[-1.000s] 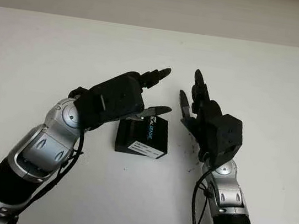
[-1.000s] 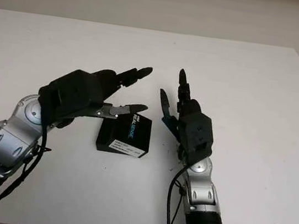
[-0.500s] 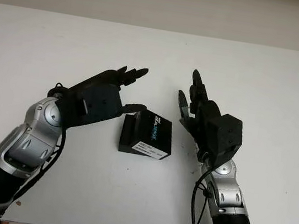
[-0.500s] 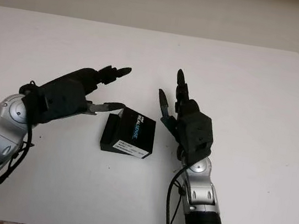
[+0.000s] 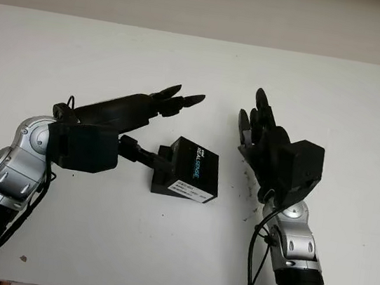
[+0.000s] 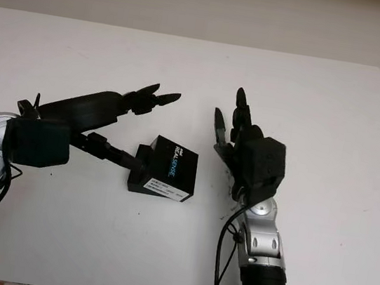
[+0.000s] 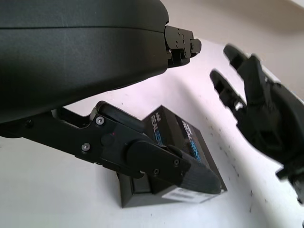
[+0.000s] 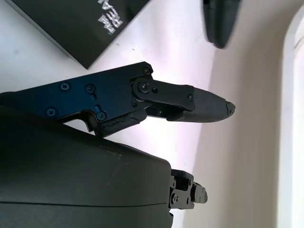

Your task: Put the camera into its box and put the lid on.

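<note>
lidded box (image 5: 186,177) sits on the bench (image 5: 81,63); left hand (image 5: 150,131) and right hand (image 5: 264,142) flank it, both open, holding nothing, not yet finished.

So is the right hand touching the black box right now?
Apart. The left eye view shows bare white table between the right hand and the black box.

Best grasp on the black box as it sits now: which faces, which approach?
Pinch the black box across its two short side walls, coming from above. It lies flat on the table, low and rectangular, so the top offers no purchase. The left hand sits at one side, open; the right hand waits open at the other.
</note>
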Motion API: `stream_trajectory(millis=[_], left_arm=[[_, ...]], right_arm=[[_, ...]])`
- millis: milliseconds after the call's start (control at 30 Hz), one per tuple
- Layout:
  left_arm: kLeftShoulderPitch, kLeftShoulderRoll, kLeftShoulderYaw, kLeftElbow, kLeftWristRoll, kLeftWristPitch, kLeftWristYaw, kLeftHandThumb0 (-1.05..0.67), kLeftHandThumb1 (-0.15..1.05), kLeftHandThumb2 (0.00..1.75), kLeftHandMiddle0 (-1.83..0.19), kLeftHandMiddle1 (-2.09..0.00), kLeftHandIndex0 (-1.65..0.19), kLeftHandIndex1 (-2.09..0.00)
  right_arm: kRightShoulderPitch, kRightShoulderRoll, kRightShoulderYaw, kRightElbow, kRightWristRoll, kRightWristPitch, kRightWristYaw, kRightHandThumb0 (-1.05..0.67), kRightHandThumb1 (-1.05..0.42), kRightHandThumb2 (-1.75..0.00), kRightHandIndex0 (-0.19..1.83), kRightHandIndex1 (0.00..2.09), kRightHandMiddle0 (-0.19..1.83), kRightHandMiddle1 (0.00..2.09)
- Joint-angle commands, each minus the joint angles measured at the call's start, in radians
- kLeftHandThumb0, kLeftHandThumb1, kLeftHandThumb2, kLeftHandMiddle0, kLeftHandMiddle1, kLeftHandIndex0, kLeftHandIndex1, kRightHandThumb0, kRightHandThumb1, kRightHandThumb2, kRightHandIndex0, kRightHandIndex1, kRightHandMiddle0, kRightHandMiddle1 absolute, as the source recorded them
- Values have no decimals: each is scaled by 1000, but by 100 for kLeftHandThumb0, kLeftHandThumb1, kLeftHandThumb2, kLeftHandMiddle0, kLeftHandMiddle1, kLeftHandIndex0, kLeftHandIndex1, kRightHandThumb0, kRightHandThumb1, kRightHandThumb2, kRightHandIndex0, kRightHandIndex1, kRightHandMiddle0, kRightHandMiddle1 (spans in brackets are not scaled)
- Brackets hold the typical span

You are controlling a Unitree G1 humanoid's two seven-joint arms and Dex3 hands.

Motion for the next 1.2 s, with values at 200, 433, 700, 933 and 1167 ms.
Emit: stream_trajectory(millis=[200,433,700,933,1167], left_arm=[[11,-14,-4,3,-2,-33,-46,-90,89,4,12,-3,16,-2],[27,-58,-21,18,37,-78,-21,-93,88,5,14,-4,18,-3],[35,-101,-52,89,131,-188,59,-91,88,5,9,-7,15,-6],[32,-133,-77,147,189,-272,119,-87,85,5,5,-8,11,-8],[7,-138,-99,199,276,-334,178,-84,83,5,2,-11,6,-10]], right_arm=[[-57,-38,-45,-23,54,17,38,-59,-105,-63,-18,2,-18,2],[-69,-52,-63,-31,84,11,67,-61,-105,-61,-19,0,-19,0],[-51,-38,-54,-47,67,34,34,-57,-105,-64,-19,1,-19,1],[-45,-43,-48,-45,76,29,48,-57,-105,-65,-19,0,-19,0],[-36,-41,-50,-48,82,25,61,-57,-105,-66,-19,0,-19,0]])
